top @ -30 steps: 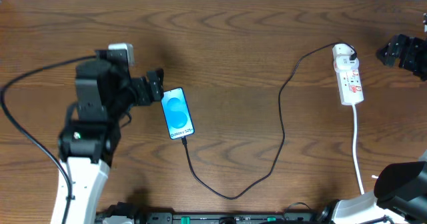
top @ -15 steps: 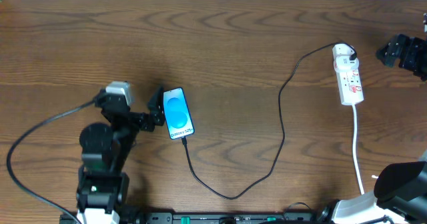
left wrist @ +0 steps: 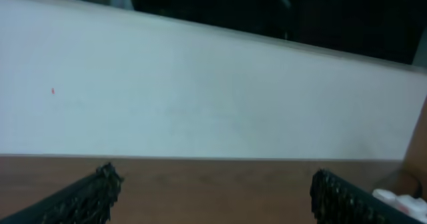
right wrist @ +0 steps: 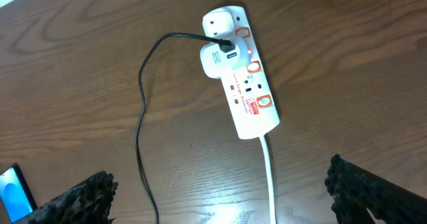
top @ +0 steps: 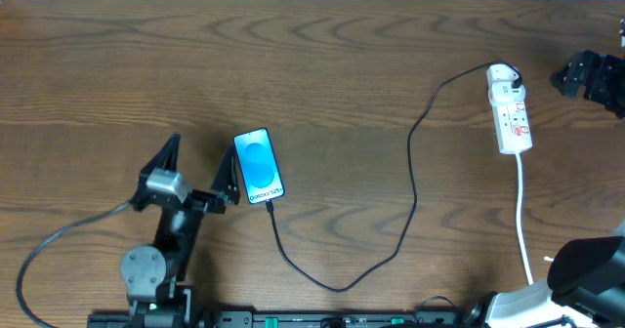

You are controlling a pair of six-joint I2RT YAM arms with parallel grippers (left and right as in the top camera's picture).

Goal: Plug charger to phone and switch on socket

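Observation:
The phone [top: 259, 166] lies face up on the wooden table [top: 332, 64], blue screen lit; its corner shows in the right wrist view [right wrist: 15, 189]. The black charger [top: 410, 172] runs from the phone's bottom edge in a loop to a white adapter in the socket [top: 510, 108]. From the right wrist, the charger [right wrist: 140, 111] enters the adapter on the socket [right wrist: 243, 77]. My left gripper [top: 200, 164] stands wide open just left of the phone, nothing between its fingers [left wrist: 87, 197]. My right gripper [right wrist: 220, 191] hangs open high above the table near the socket.
The socket's white cord [top: 524, 221] runs toward the front edge at the right. A pale wall [left wrist: 200, 97] borders the table's far side. The right arm's dark wrist [top: 586, 77] sits at the far right edge, and its base [top: 586, 269] at the front right.
The left arm has drawn back toward its base at the front, and its gripper has stayed at about the same height beside the phone. Phone, charger, socket and right arm have not moved.

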